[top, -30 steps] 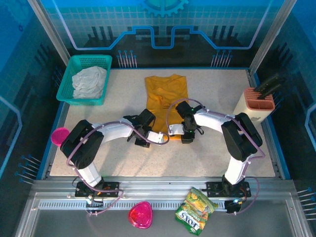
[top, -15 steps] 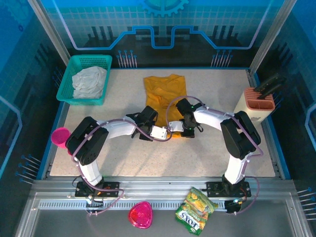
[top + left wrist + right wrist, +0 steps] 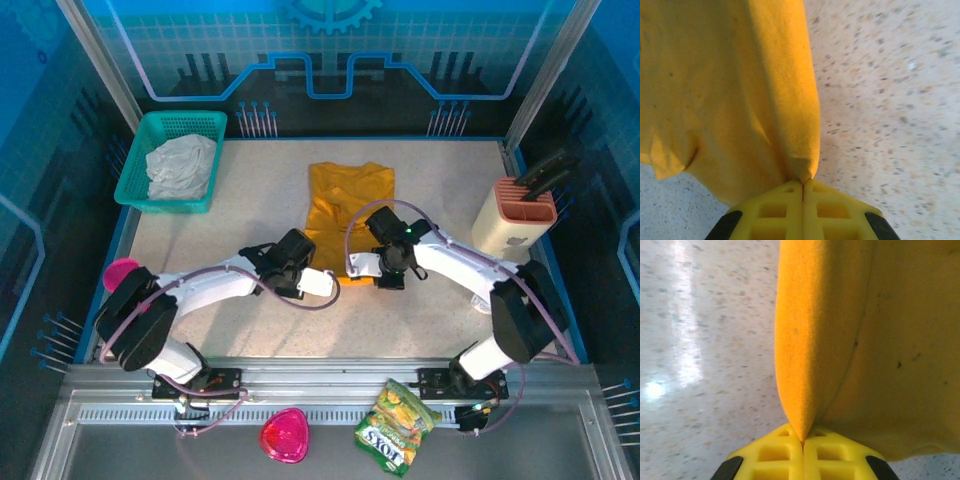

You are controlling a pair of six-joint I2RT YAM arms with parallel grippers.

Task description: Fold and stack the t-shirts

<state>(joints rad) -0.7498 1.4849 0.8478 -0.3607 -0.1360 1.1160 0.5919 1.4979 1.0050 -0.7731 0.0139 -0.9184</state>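
A mustard-orange t-shirt (image 3: 348, 200) lies lengthwise in the middle of the table, part folded into a narrow strip. My left gripper (image 3: 322, 280) is at its near left corner, and in the left wrist view the yellow fingers (image 3: 775, 210) are shut on a pinch of the t-shirt (image 3: 730, 90). My right gripper (image 3: 366, 266) is at the near right corner. Its yellow fingers (image 3: 832, 452) are shut on a fold of the t-shirt (image 3: 865, 330), and the cloth rises from both pairs of jaws.
A teal basket (image 3: 135, 175) with pale crumpled cloth stands at the back left. A knife block (image 3: 513, 212) stands at the right edge and a pink goblet (image 3: 120, 272) at the left edge. A pink bowl (image 3: 284, 436) and a snack bag (image 3: 396, 426) lie on the near rail.
Both grippers have shut on the shirt's near edge. The shirt has shifted to the right, and both arms have stretched out along the table.
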